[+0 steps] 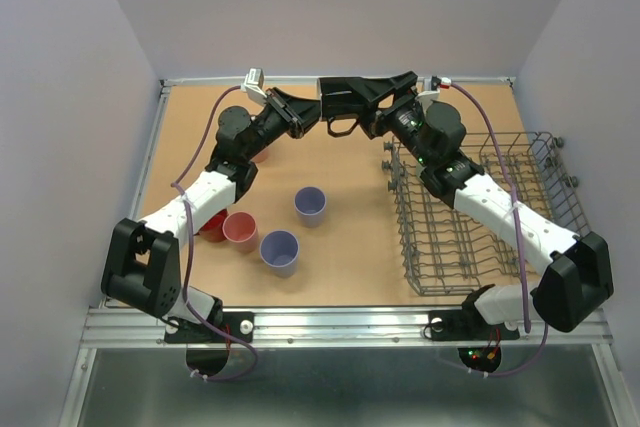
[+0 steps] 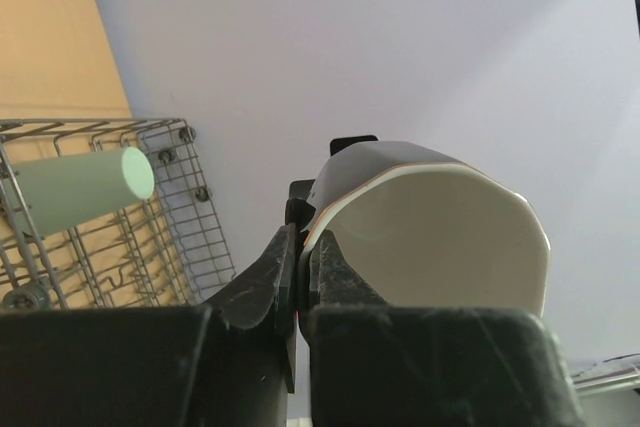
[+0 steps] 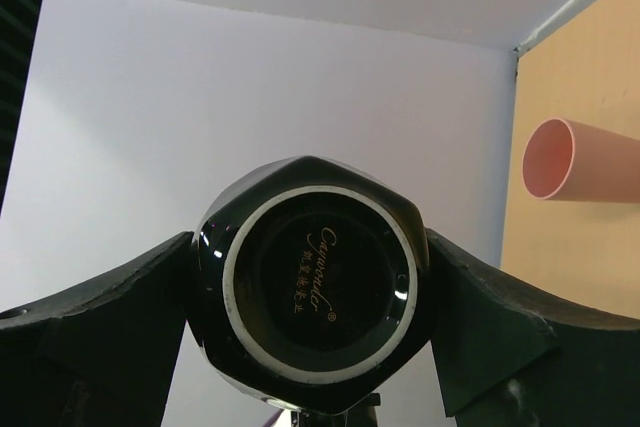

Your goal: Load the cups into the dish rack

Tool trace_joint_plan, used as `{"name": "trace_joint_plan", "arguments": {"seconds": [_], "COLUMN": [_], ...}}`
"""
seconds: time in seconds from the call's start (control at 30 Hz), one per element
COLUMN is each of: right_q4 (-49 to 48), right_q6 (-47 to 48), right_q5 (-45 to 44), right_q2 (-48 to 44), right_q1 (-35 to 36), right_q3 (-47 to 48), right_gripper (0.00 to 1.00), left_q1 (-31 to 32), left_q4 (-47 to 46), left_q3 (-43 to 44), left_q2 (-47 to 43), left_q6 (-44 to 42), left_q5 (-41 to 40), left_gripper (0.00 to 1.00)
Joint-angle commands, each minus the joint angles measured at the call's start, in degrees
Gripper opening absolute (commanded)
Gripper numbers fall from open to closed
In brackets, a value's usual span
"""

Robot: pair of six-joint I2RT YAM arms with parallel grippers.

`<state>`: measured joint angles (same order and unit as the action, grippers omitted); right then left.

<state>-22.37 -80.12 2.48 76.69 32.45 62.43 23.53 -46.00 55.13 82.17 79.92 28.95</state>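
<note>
In the top view I count five cups standing on the brown table [image 1: 360, 247]: one lavender cup [image 1: 310, 205], a second lavender cup [image 1: 279, 250], two pink cups [image 1: 240, 230] and the red mug [image 1: 211, 228], half hidden behind the left arm [image 1: 195, 202]. They form a loose group on the left half. One dish rack [image 1: 450, 252] stands on the right half, with its outer side near the pale wall [image 1: 60, 97]. A wide strip of bare board lies between the cups and the rack. The two arms meet above the far middle of the table. There the dark mug [image 1: 338, 113] is held in the air between the left gripper [image 1: 310, 119] and the right gripper [image 1: 352, 107].

In the left wrist view the two fingers are pinched on the rim of the dark mug, and its cream inside faces the camera. Behind it, one sage-green cup [image 2: 85, 187] sits among the wires of the rack, its closed bottom toward the camera.

In the right wrist view the fingers press on both sides of the mug, and its round base with gold writing faces the camera. One pink tumbler [image 3: 575, 159] is on the table near the far edge. I cannot tell which pink one it is.
</note>
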Motion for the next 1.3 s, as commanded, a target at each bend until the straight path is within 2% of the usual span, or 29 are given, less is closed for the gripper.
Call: {"name": "trace_joint_plan", "arguments": {"seconds": [0.0,0.03,0.17,0.23,0.33,0.4,0.57,0.67,0.87,0.93,1.0,1.1,1.13,1.23,1.27], "right_q4": [-5.6,-5.6,-6.1,-6.1,-5.9,-5.6,-3.3,-1.6,3.9,6.0,12.4,26.0,28.6,36.6,41.0], "right_q6": [-0.2,-0.1,-0.1,0.2,0.6,1.1,3.5,4.4,7.4,8.9,12.0,25.0,26.8,33.0,34.2], "right_q5": [-0.8,-0.8,-0.8,-1.2,-2.1,-2.1,-5.5,-6.0,-5.0,-3.8,-3.4,-6.7,-7.5,-11.2,-12.5], "right_q2": [-1.4,-1.4,-1.9,-2.4,-3.6,-4.3,-5.9,-7.6,-12.0,-13.6,-15.7,-17.5,-18.1,-21.2,-21.8], "right_q1": [1.1,1.1,1.1,1.1,1.1,1.1,1.0,-0.4,-5.8,-9.4,-11.9,-12.1,-12.1,-12.1,-12.1], "right_q3": [3.3,3.3,2.4,2.1,1.5,1.4,1.6,1.3,1.5,1.5,2.9,9.2,9.5,9.8,9.9], "right_gripper": [0.06,0.01,0.00,0.00,0.01,0.00,0.00,0.00,0.00,0.00,0.00,0.00,0.00,0.01,0.00], "left_q1": [0.1,0.2,0.1,0.1,0.0,-0.2,-0.9,-1.6,-3.2,-4.2,-4.8,-5.4,-5.3,-5.3,-5.3], "left_q4": [-4.0,-3.9,-3.8,-3.6,-2.6,-1.4,1.3,4.3,8.3,11.7,17.1,29.9,33.6,45.3,48.3], "left_q3": [0.2,0.3,0.4,0.3,0.3,0.0,-1.3,-1.9,-3.5,-3.4,-2.4,2.0,5.0,9.0,11.8], "left_q2": [-3.2,-3.1,-2.8,-3.0,-3.2,-3.6,-6.1,-7.9,-10.9,-11.5,-12.6,-14.0,-14.0,-12.6,-11.2], "left_q6": [-0.8,-0.9,-1.6,-2.1,-3.0,-3.7,-6.6,-8.6,-10.9,-14.0,-17.1,-27.0,-32.9,-40.8,-43.2], "left_q5": [0.0,0.1,1.3,1.8,2.6,3.2,3.3,3.0,3.8,4.3,4.4,1.1,0.2,-3.0,-4.0], "left_gripper": [0.00,0.00,0.02,0.14,0.23,0.32,0.65,0.71,0.72,0.72,0.75,0.79,0.80,0.99,0.99]}}
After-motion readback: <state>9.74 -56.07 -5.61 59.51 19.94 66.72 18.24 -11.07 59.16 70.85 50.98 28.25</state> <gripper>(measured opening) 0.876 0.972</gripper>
